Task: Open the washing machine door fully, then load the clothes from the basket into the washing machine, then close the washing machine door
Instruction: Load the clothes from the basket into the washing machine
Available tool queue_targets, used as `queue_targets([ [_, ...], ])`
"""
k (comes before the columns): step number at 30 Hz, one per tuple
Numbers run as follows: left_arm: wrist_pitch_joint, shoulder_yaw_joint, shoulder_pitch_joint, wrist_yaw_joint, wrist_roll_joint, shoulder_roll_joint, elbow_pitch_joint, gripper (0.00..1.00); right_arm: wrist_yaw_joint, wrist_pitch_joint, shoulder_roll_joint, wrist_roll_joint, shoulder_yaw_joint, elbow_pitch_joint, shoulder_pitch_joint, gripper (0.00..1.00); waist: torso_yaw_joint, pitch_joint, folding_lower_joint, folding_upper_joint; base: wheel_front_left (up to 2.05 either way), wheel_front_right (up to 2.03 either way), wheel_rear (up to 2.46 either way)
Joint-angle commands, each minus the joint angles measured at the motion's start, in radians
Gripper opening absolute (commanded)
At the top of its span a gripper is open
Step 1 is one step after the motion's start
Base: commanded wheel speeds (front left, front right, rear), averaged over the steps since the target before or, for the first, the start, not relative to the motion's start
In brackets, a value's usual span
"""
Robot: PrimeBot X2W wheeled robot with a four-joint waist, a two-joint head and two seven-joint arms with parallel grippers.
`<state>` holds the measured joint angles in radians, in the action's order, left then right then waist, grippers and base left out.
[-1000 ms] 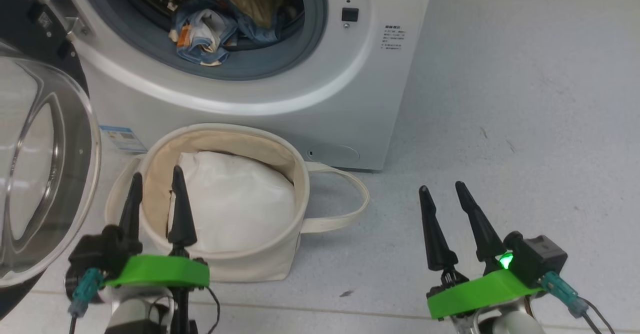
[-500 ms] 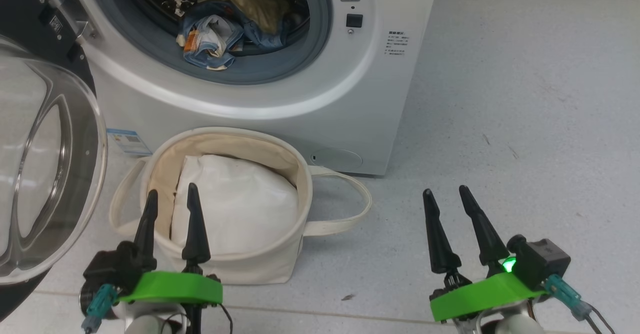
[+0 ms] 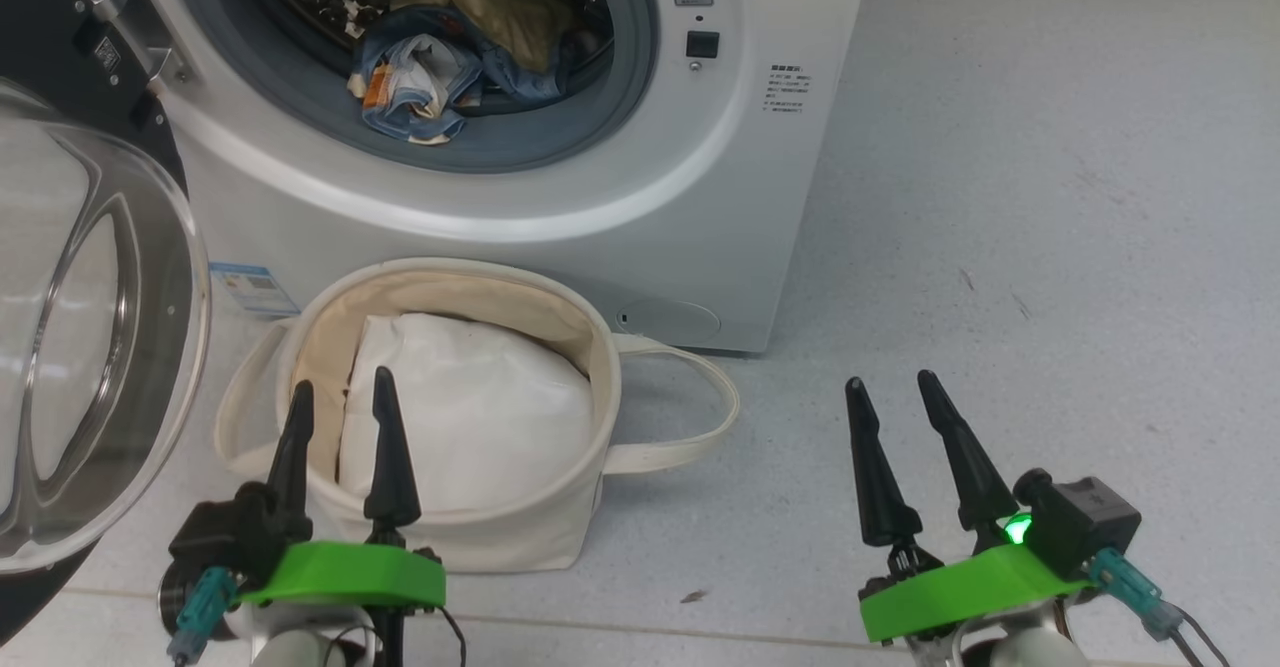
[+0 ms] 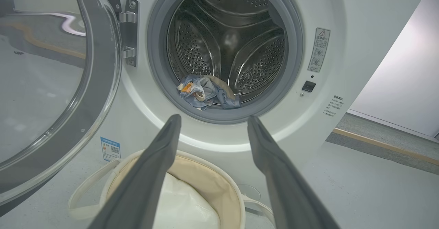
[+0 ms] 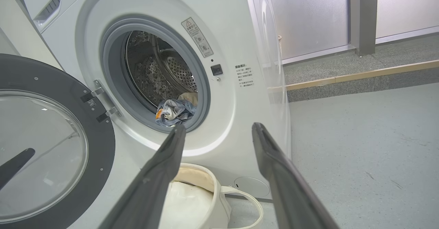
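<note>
Over the last second the left gripper (image 3: pixel 341 379) has barely moved, just in front of the near side of the basket (image 3: pixel 560 537). It and the right gripper (image 3: pixel 888 377) hover low, fingers apart, empty. The clothes (image 3: pixel 430 77) lie inside the washing machine (image 3: pixel 720 197), the washing machine door (image 3: pixel 95 347) swung open. A white cloth bundle (image 3: pixel 470 417) fills the basket.

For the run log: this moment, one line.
door open | clothes in drum | basket: white bundle | left gripper open | right gripper open

bright, even indoor light, soft shadows; reflections streak the washing machine door (image 3: pixel 90 347) glass; wrist views bend at edges.
</note>
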<state>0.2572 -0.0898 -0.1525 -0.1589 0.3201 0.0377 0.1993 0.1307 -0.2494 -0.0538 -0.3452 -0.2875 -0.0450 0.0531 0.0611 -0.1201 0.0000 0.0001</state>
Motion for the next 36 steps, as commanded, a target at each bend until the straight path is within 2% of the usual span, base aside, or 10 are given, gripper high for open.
queue_targets([
  [1, 0.005, 0.020, -0.024, -0.009, 0.003, 0.013, -0.024, 1.00, 0.000, -0.012, 0.004, -0.006, -0.024, 0.030, 0.001, 1.00, -0.002, 0.001, 0.0000, -0.0001, 0.00, 0.00, 0.00],
  [12, 0.005, 0.002, -0.029, -0.023, 0.015, 0.013, -0.016, 1.00, 0.000, -0.012, 0.004, 0.006, -0.021, 0.032, 0.007, 1.00, -0.006, -0.025, 0.0000, -0.0001, 0.00, 0.00, 0.00],
  [19, 0.005, -0.010, -0.083, -0.011, -0.018, 0.013, 0.034, 1.00, 0.000, -0.012, 0.004, 0.017, -0.020, 0.039, 0.024, 1.00, -0.015, -0.071, 0.0000, -0.0001, 0.00, 0.00, 0.00],
  [27, 0.005, 0.010, -0.254, 0.017, -0.095, 0.013, 0.149, 1.00, 0.000, -0.012, 0.004, 0.031, -0.024, 0.051, 0.061, 1.00, -0.045, -0.180, 0.0000, -0.0001, 0.00, 0.00, 0.00],
  [30, 0.005, 0.041, -0.371, 0.034, -0.121, 0.015, 0.219, 1.00, 0.000, -0.012, 0.004, 0.037, -0.026, 0.060, 0.088, 1.00, -0.071, -0.250, 0.0000, -0.0001, 0.00, 0.00, 0.00],
  [36, 0.005, 0.096, -0.567, 0.052, -0.149, 0.063, 0.351, 1.00, 0.000, -0.012, 0.004, 0.045, -0.023, 0.075, 0.129, 1.00, -0.113, -0.359, 0.0000, -0.0001, 0.00, 0.00, 0.00],
])
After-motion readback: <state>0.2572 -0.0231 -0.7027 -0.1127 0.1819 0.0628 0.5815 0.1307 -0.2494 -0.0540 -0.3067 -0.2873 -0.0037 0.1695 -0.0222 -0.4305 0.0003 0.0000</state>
